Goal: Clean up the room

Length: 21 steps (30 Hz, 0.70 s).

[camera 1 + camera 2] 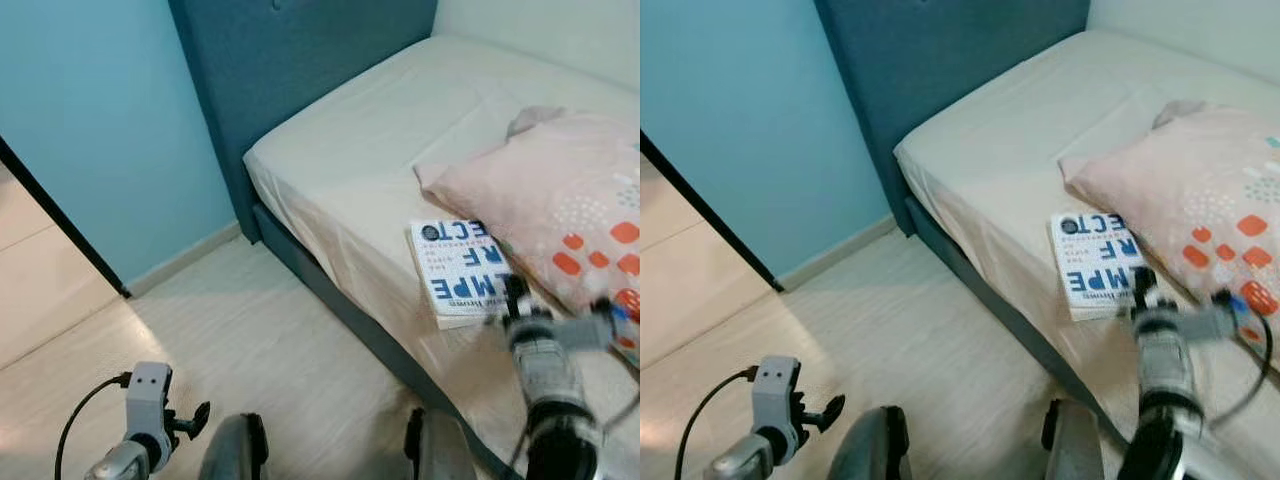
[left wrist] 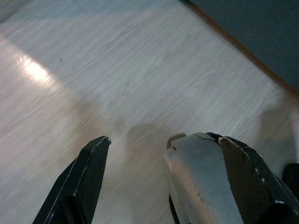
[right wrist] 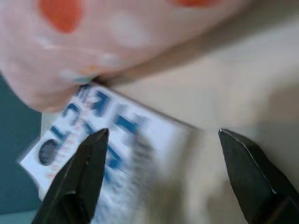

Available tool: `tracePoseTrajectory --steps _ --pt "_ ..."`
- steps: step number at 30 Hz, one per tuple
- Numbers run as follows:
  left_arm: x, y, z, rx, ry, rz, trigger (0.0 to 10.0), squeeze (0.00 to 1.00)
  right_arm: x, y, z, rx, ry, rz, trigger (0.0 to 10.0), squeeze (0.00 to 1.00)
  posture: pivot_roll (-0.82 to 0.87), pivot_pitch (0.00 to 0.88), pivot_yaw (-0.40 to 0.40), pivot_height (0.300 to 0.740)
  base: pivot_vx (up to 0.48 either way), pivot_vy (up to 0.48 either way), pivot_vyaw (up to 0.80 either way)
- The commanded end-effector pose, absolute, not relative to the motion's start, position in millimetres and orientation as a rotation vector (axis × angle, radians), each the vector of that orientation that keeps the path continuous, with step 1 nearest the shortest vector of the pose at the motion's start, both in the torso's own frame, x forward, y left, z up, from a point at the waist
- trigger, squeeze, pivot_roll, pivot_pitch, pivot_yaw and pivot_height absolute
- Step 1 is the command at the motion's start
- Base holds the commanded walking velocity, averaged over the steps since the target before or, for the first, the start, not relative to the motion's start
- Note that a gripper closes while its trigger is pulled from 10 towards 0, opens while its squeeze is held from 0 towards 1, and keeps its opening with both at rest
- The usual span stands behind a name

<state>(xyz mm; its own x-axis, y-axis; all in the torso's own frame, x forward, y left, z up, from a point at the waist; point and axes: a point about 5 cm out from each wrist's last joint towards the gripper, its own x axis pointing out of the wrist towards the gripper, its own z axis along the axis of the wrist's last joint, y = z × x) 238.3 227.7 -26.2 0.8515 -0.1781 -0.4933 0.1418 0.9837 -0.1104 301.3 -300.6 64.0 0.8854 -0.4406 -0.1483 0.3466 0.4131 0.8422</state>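
Book lying on bed, touching pillow, not yet grasped. Right end effector spread wide just beside book. Left end effector open, idle over floor. Pickup, stowing remaining.

A bedroom in a home: a bed with a cream sheet stands in the corner against a padded dark-teal headboard and a light blue wall. A pink pillow with orange spots lies on the sheet, a book just beside it near the edge. Pale wood-look floor runs alongside the bed.
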Motion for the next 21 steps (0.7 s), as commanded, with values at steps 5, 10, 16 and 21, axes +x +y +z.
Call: tracePoseTrajectory --steps 5,10,16,21 --pt "234 218 -35 -0.063 0.592 -0.211 10.0 0.0 278 -302 66 1.157 -0.289 -0.53 10.0 1.0 0.02 0.155 0.109 0.55 0.0 0.0 0.0" --pt "241 210 -32 -0.056 0.585 -0.234 10.0 0.0 279 -318 87 1.189 -0.449 -0.478 10.0 1.0 0.03 0.14 0.106 0.55 0.0 0.0 0.0" --pt "240 210 -33 -0.048 0.582 -0.246 10.0 0.0 281 -352 106 1.194 -0.531 -0.525 10.0 1.0 0.05 0.141 0.099 0.55 0.0 0.0 0.0" --pt "233 213 -36 -0.044 0.589 -0.246 10.0 0.0 284 -366 113 1.21 -0.544 -0.551 10.0 1.0 0.07 0.154 0.095 0.55 0.0 0.0 0.0"
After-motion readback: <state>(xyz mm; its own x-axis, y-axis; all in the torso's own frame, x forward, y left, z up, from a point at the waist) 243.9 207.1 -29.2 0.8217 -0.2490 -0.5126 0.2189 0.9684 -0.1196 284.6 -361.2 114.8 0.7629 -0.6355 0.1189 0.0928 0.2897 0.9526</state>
